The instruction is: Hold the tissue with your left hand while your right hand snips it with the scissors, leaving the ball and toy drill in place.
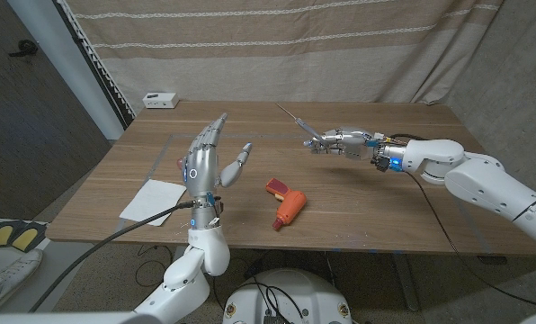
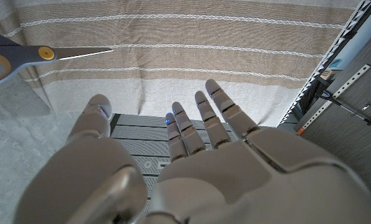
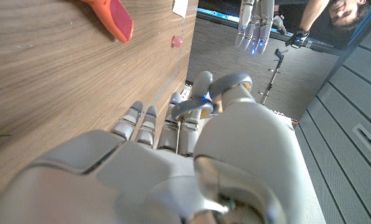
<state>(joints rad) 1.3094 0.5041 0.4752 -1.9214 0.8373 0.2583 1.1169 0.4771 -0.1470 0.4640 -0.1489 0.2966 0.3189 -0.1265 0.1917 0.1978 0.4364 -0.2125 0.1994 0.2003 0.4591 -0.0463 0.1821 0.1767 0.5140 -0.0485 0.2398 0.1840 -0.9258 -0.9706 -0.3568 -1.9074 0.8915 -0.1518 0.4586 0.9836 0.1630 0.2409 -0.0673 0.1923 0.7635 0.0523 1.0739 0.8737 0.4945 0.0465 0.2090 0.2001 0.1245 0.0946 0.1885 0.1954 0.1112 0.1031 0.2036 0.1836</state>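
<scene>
The right hand [image 1: 340,141] gripped the scissors [image 1: 297,120] above the table [image 1: 385,211]; the left hand [image 1: 205,162] hovered spread and empty. Judging by this, the tissue [image 1: 153,200] awaited pinning: the left hand needed to descend onto it.

Lab, curtain backdrop [image 1: 277,45], aluminium frame [image 1: 84,67]

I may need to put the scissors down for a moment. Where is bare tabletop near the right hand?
Bare wood lies under and right of the right hand, out to the table's right edge, and along the front right of the toy drill. It is more crowded on the left: the raised left hand, the tissue and a small reddish ball behind that hand.
</scene>
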